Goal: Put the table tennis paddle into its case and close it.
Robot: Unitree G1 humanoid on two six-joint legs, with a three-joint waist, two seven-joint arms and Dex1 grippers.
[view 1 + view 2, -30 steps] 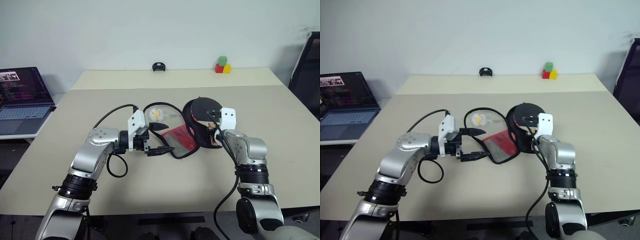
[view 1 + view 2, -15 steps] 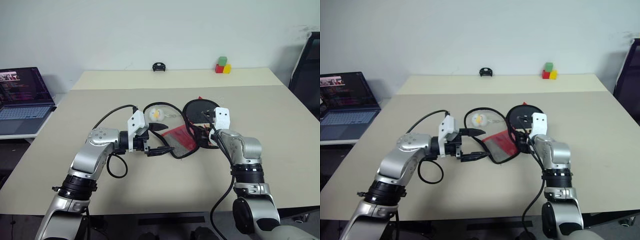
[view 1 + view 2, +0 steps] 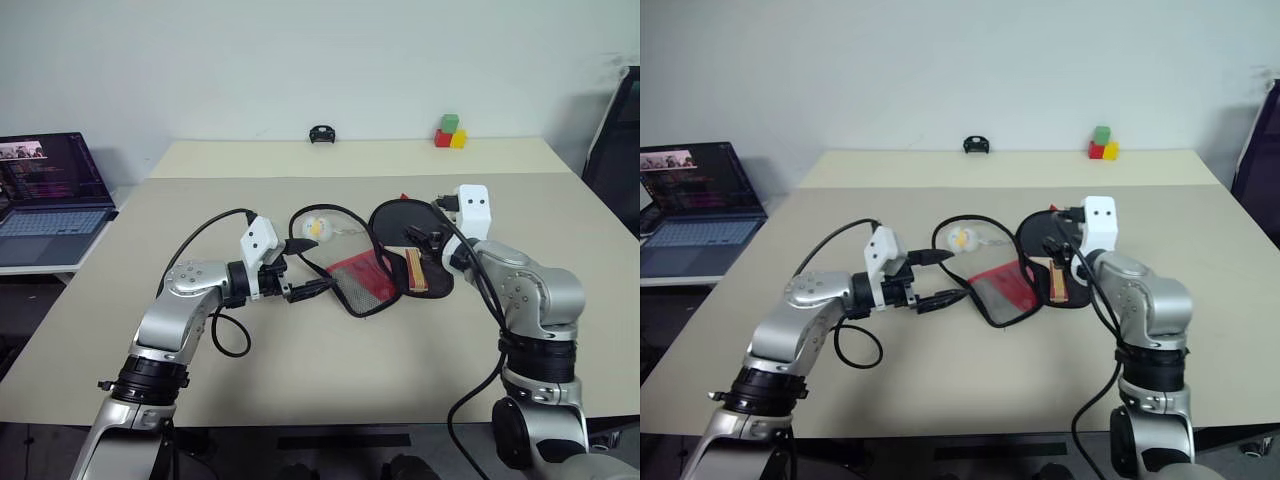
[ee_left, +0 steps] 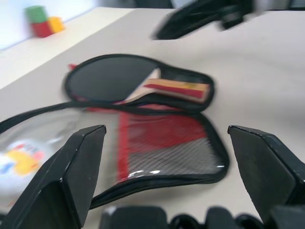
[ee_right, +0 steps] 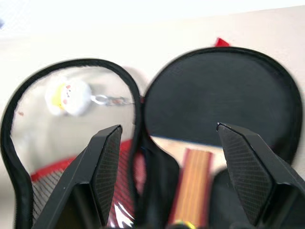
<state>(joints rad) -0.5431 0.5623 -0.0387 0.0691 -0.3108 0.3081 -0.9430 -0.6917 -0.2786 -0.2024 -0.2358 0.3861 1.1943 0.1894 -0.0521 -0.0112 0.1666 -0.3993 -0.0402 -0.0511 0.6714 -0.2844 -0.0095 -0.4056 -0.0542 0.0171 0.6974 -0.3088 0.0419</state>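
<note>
Black rubber of the paddle (image 3: pixel 405 223) lies in one half of the open case (image 3: pixel 358 283) in the middle of the counter (image 3: pixel 300 350), with the wooden handle pointing toward you. The other half, with the red panel and the mesh, is folded out flat beside it. Your right gripper (image 3: pixel 428 243) hovers just above the handle, spread and holding nothing. Your left gripper (image 3: pixel 305 268) is spread wide in the air near the edge of the mesh half, both fingers clear above the case. If you lift this flap too quickly, it can drag the soft case and push the paddle out. A small yellow-white keychain (image 3: pixel 312 229) and its loop can catch in the zip. Laptop (image 3: pixel 45 190) and coloured blocks (image 3: pixel 448 131) are well apart.
</note>
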